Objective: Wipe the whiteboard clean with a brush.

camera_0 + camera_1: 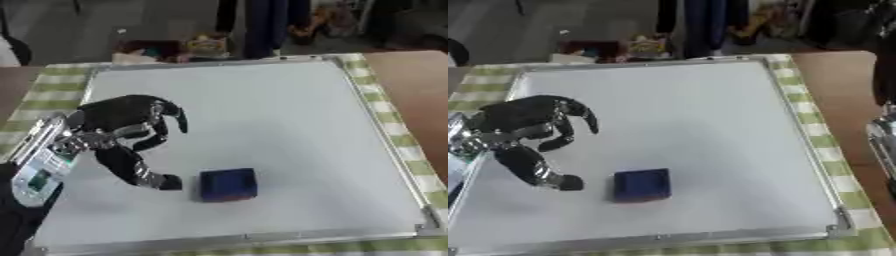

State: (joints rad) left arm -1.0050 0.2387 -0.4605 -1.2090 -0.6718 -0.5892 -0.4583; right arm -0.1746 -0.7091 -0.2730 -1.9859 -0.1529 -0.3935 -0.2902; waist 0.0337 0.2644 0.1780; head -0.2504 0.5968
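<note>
A white whiteboard [262, 115] with a silver frame lies flat on a green checked cloth, and I see no marks on it. A dark blue block-shaped brush [228, 184] rests on the board near its front edge. My left hand [122, 122] hovers over the board's left part, just left of the brush. Its fingers are spread and bent, the thumb [144, 172] points toward the brush with a small gap, and it holds nothing. Part of my right arm [884, 135] shows at the right edge in the right eye view; its raised hand is partly in sight.
The green checked cloth [389, 120] borders the board. Brown tabletop [420, 85] lies to the right. Beyond the far edge are small cluttered objects [188, 47] on the floor and a person's legs.
</note>
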